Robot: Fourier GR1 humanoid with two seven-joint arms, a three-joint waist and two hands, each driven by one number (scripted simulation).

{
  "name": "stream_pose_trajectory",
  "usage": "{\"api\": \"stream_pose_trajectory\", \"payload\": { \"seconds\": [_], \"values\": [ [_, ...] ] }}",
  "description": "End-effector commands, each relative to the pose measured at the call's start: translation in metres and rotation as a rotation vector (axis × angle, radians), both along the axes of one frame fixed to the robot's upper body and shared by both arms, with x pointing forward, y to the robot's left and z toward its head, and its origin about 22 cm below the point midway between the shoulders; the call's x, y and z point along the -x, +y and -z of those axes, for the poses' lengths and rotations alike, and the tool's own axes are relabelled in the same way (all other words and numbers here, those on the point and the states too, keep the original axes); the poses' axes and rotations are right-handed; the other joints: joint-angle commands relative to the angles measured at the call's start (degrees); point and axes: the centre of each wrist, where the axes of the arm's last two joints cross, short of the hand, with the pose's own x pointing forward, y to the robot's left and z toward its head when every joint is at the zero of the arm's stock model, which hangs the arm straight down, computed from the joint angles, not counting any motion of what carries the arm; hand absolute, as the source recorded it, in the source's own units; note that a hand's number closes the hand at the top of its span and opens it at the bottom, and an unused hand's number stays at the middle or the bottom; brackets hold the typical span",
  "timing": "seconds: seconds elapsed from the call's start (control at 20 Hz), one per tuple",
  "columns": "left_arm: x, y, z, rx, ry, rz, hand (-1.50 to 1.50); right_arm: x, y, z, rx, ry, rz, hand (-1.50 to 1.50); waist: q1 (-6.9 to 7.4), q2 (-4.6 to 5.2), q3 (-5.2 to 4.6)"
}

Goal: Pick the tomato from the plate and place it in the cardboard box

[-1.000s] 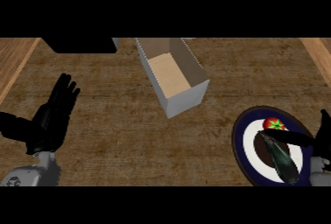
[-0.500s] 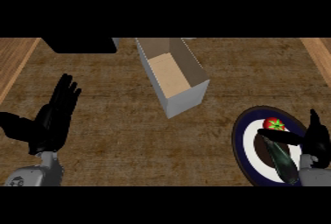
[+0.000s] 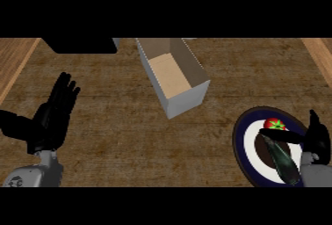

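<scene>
Shift since earlier: right hand [image 3: 316, 134] has edged in from the view's right border toward the plate [image 3: 241, 140], and its thumb now stretches leftward across the plate; left hand, tomato and box have not moved.
Step in hand: the approach to the grasp, as I judge it; nothing has been picked up yet, so the task is at its beginning.
Next move: the right hand needs to come further over the plate and close its fingers and thumb round the tomato [image 3: 275, 124], then lift and carry it up and to the left to the box opening.
Right hand: open, fingers standing straight at the plate's right edge, thumb spread wide; it holds nothing. The thumb lies just below the tomato, and whether it touches it cannot be told.
Tomato: red with a green calyx, sitting in the upper part of the white centre of the dark-rimmed plate, at the view's lower right.
Dark long thing [image 3: 284, 161]: lies on the plate below the thumb; what it is cannot be told.
Cardboard box [image 3: 174, 79]: open-topped, upper middle of the wooden counter [image 3: 117, 145], well apart from the plate.
Left hand [image 3: 50, 121]: resting open at the lower left, fingers up, holding nothing.
</scene>
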Motion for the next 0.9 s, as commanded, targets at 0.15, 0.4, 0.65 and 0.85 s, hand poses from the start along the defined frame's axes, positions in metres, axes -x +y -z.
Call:
{"api": "stream_pose_trajectory", "payload": {
  "seconds": [0.15, 0.4, 0.65, 0.85],
  "values": [
    [0.012, 0.008, 0.002, -0.009, -0.020, 0.012, 0.00, -0.005, -0.005, 0.024, -0.005, 0.011, -0.029, -1.50, 0.13, 0.01, 0.02],
    [0.011, -0.004, 0.001, -0.011, 0.001, -0.012, 0.00, 0.003, -0.002, 0.015, 0.030, -0.012, -0.019, -1.50, -0.05, -0.03, 0.00],
    [0.006, -0.002, 0.003, -0.007, -0.004, 0.008, 0.00, -0.016, 0.002, 0.025, 0.119, 0.032, -0.080, 1.50, 0.12, 0.03, 0.01],
    [0.007, -0.007, 0.003, 0.003, 0.007, 0.010, 0.00, -0.009, 0.012, 0.030, 0.188, 0.036, -0.100, 1.50, 0.08, 0.01, 0.01]
  ]
}}
